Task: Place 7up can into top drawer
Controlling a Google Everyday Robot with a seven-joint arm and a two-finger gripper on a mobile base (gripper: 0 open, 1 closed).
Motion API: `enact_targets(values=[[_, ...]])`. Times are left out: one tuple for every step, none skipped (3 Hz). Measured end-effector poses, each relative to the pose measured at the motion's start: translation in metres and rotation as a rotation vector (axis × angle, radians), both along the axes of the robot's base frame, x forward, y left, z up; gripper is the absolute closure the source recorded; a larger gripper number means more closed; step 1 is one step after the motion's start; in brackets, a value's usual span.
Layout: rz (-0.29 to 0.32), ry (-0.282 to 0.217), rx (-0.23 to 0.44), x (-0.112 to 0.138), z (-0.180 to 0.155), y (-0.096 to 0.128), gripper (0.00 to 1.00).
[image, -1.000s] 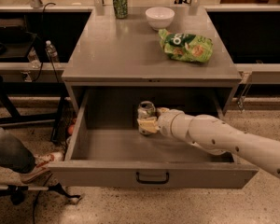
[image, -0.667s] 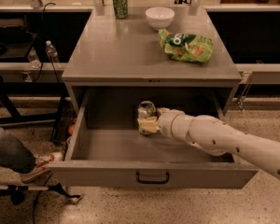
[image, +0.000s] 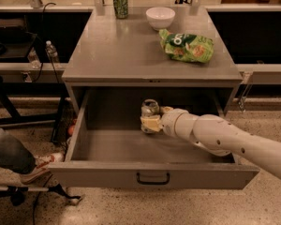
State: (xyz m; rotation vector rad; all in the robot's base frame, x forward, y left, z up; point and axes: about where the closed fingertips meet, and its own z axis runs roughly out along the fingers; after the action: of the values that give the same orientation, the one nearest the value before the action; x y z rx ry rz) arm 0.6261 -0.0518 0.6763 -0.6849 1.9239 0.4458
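Currently you have two cans: the 7up can [image: 150, 108], being released by the gripper [image: 151, 123] inside the open top drawer [image: 107, 146] near its back wall, and one green can [image: 120, 3] on the cabinet top [image: 117, 55] with one white bowl [image: 160, 17] and one green chip bag [image: 187, 47], lettering unreadable. Bare drawer floor lies to the can's left.

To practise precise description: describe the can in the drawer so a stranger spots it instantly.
Find the grey cabinet and its open top drawer. Inside, near the back, the gripper is releasing the 7up can, pale silver. The other can, dark green, stands on top.
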Motion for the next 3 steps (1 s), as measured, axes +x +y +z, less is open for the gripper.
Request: enact_targets(values=[[-0.005, -0.008, 0.002, -0.0017, 0.0064, -0.005, 0.12], [-0.007, -0.007, 0.005, -0.0038, 0.0074, -0.0064, 0.0], [-0.008, -0.008, 0.006, -0.0043, 0.0077, -0.0067, 0.0]])
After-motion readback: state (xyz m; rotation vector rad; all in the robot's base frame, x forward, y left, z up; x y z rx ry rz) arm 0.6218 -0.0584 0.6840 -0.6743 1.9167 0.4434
